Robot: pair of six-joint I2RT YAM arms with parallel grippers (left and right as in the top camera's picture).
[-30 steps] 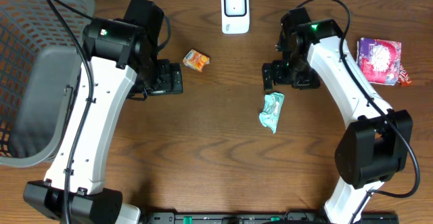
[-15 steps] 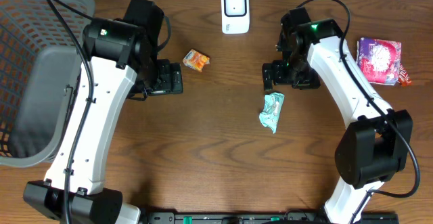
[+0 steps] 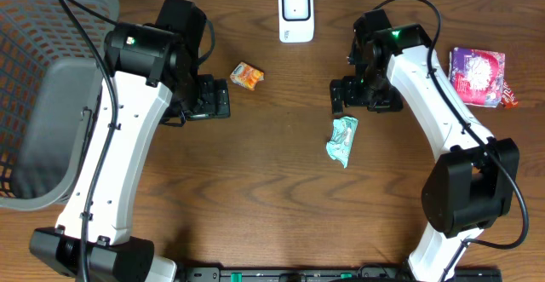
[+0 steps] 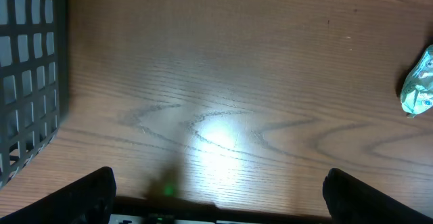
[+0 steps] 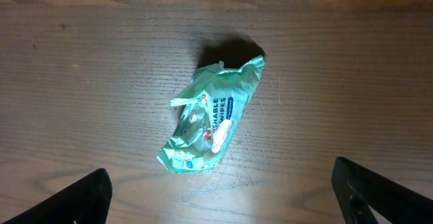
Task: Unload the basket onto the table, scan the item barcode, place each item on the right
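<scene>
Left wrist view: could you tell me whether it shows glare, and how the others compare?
Left wrist view: a bright glare patch washes out the table grain mid-frame. Right wrist view: the wipes packet is sharp, casting a dark shadow at its upper end. Overhead view: evenly lit, no glare.

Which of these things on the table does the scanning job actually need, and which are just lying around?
Job: green wipes packet, facing the open right pincer; white scanner.
Lying about, it seems: orange snack packet; purple packet; grey basket.
</scene>
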